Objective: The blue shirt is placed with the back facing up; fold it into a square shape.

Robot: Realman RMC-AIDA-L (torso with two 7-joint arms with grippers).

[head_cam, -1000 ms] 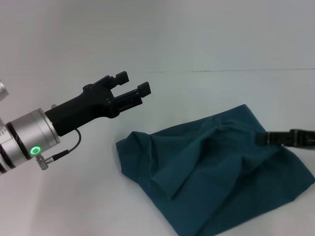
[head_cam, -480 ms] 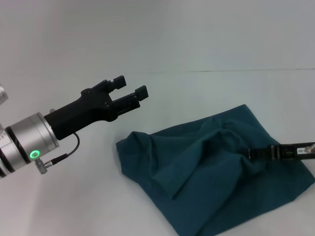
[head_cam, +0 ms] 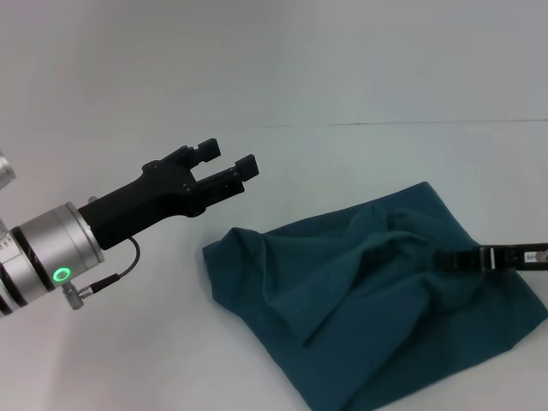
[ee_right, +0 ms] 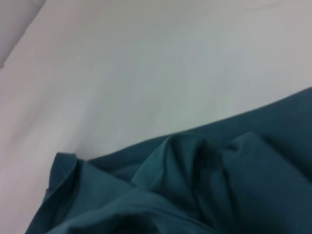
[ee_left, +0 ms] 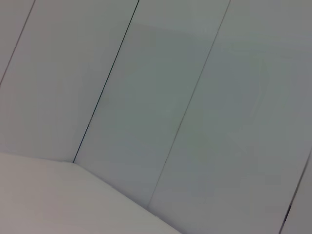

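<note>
**Bunched shirt, one gripper low on the cloth**

While the shirt (head_cam: 377, 295) lies crumpled instead of flat, a square fold is judged to be at risk. It is spread on the white table (head_cam: 342, 163), toward the robot's right and near side, as a rough diamond with heavy ridges across its middle. Its long axis is seen to run diagonally, from the rounded lump nearest the left gripper (head_cam: 229, 159) out to the corner at the near right edge of the head view. Neither collar nor hem can be made out, so which way the shirt points cannot be told.

If a fold is made over these ridges, uneven layers would be trapped and the outline would come out skewed. If only the top layer is pinched at the right side, the cloth beneath would be dragged and bunched further; from the right wrist view, creases (ee_right: 204, 161) are seen stacked close together, which makes such a partial pinch likely. A pull along the diagonal could also slide the whole shirt across the smooth table and off the near edge of view.

The right gripper (head_cam: 454, 259) is seen low on the shirt's right part, at a fold; whether its fingers are parted or closed on cloth cannot be told. The left gripper is held in the air well to the left of the shirt, its fingers wide apart and holding nothing.
</note>
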